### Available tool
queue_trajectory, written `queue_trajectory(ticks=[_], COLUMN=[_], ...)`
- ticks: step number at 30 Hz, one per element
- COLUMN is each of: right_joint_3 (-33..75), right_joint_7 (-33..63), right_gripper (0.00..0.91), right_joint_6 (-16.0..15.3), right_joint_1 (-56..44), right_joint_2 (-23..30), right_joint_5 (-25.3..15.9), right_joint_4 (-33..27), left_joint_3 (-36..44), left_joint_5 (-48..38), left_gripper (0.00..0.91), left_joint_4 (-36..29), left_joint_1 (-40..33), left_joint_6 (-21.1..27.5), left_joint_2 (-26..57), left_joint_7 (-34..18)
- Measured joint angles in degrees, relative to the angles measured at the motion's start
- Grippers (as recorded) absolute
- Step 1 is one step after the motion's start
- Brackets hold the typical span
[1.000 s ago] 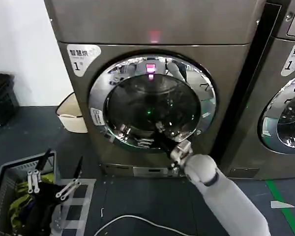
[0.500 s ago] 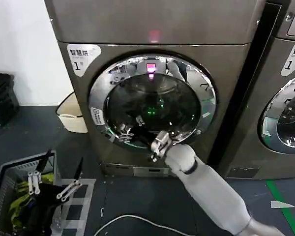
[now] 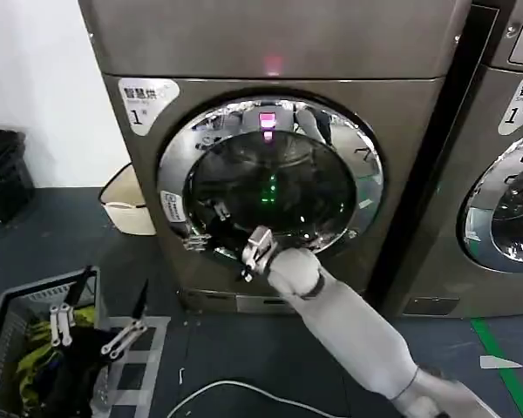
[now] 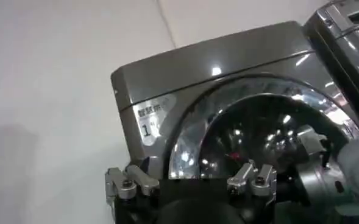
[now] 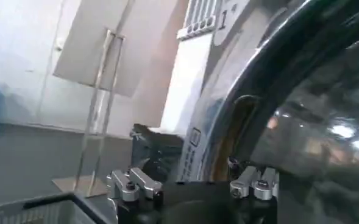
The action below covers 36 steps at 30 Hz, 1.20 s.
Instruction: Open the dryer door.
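The right gripper (image 3: 254,252) is pressed up against the lower left part of the dryer door (image 3: 270,178), at the chrome ring's bottom edge. Its jaws are seen end-on and partly lost against the mirror reflections, but they stand wide apart and hold nothing. Behind them a rounded grey wrist joint and a pale forearm slope down to the lower right corner of the head view.

The dryer door sits flush in the front of the dryer (image 3: 270,52) — closed, with its wide chrome ring around a dark glass bowl that shows small green and white glints. A white sticker (image 3: 144,96) marked "1" is at the upper left corner of the dryer's front panel, and a pink light glows above the door.

The left gripper (image 3: 100,326) hangs low at the left, above a grey laundry basket (image 3: 13,305) on the floor; its thin jaws stand spread apart and hold nothing.

A cream tub (image 3: 126,209) rests on the floor against the dryer's left side. A second machine (image 3: 506,174) stands just beside the dryer on the right — its own chrome door partly seen. A white cable (image 3: 235,392) curls across the dark floor.
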Motion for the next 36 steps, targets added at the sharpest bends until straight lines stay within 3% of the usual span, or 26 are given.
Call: queue_trajectory(ticks=[6,12,14,17,27,36], right_joint_3=[-1.45,-1.71,-2.15,-3.53,-3.87,2.36], right_joint_7=[-5.86,-12.0,-14.21,-17.76,-29.49,-49.94], right_gripper=[0.907,0.907,0.907,0.907,0.907,0.907], right_joint_6=[2.84,4.49,5.3,10.0,13.96,12.7], right_joint_1=[1.29,0.82,0.52,0.46,-1.63,-5.36], right_joint_2=[-0.39,-2.63,-3.93,-6.08,-14.96,-21.75], right_joint_5=[2.83,5.84,8.45,13.03,16.93,23.74], right_joint_4=[-2.75,-1.82,-0.95,-0.8,4.37,8.17], left_joint_3=[-0.31,-0.45,-0.99,-2.33,-5.07,-5.11], left_joint_5=[0.24,0.43,0.28,-1.29,-2.73,-4.88], left_gripper=[0.907,0.907,0.907,0.907,0.907,0.907], left_joint_4=[-0.14,0.43,0.91,2.01,5.1,6.24], left_joint_1=[0.5,0.17,-0.33,-1.38,-4.06,-7.29], left_joint_6=[-0.19,-0.26,-0.25,0.34,1.98,4.37], left_joint_2=[-0.03,0.01,0.22,1.05,3.49,5.99], left_joint_7=[0.01,-0.04,-0.09,-0.15,0.24,0.72])
